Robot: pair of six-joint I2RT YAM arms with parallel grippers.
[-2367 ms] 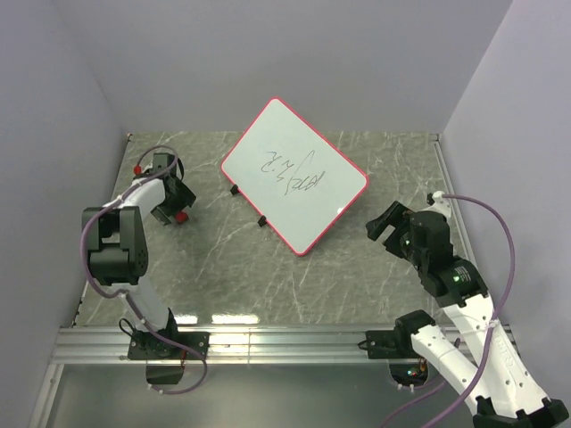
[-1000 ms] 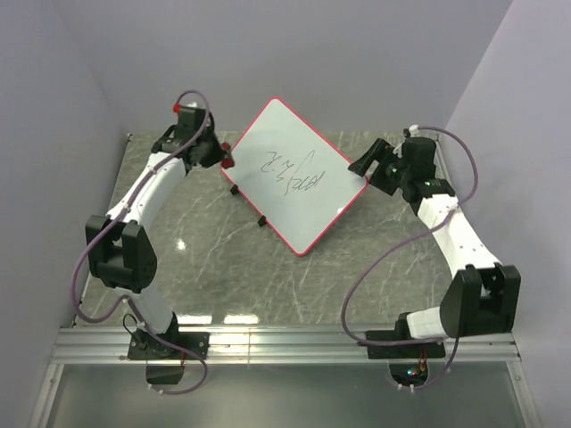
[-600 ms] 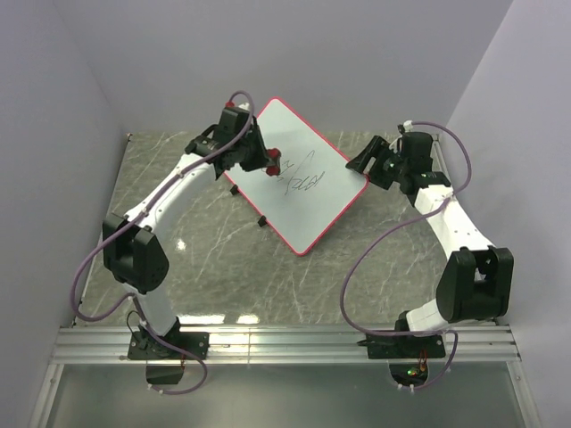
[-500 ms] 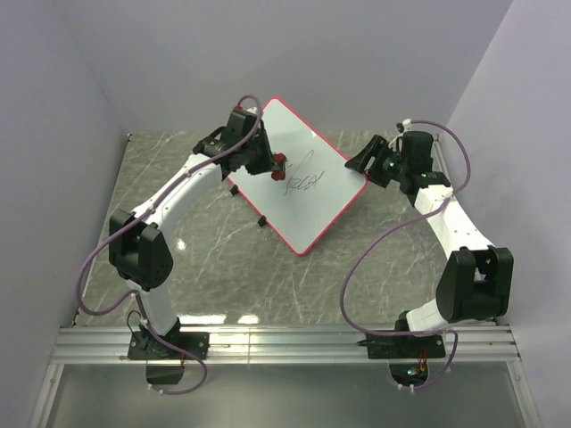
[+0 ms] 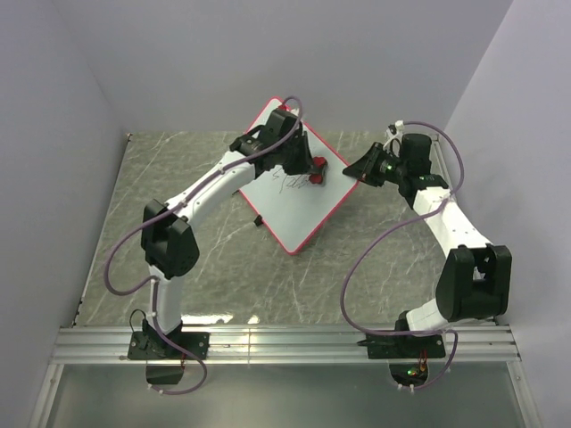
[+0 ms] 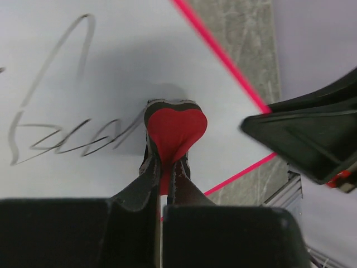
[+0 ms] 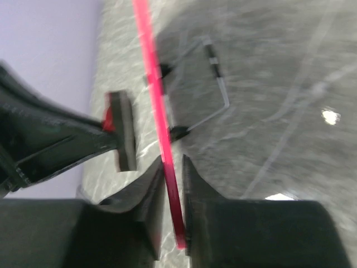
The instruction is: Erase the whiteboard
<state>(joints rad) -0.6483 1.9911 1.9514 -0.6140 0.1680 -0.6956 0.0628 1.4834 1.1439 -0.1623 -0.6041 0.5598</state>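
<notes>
The whiteboard (image 5: 299,212), white with a thin red rim, stands tilted at the back middle of the table. Black scribbles (image 6: 61,142) still mark it to the left of the eraser. My left gripper (image 5: 310,168) reaches over the board, shut on the small red-and-black eraser (image 6: 174,129), which presses on the white surface (image 6: 117,61) at the right end of the scribbles. My right gripper (image 5: 358,172) is at the board's right corner. In the right wrist view its fingers (image 7: 192,181) have the red rim (image 7: 162,142) between them, with the eraser (image 7: 124,134) just beyond.
The board stands on a grey marbled table (image 5: 178,232) with lilac walls at the back and on both sides. A black foot (image 5: 260,221) shows at the board's lower left edge. A wire stand (image 7: 215,84) shows behind it. An aluminium rail (image 5: 285,339) runs along the near edge.
My left arm has carried the eraser rightwards across the board onto the right end of the scribbles. My right gripper's jaws are closing on the board's right corner.
</notes>
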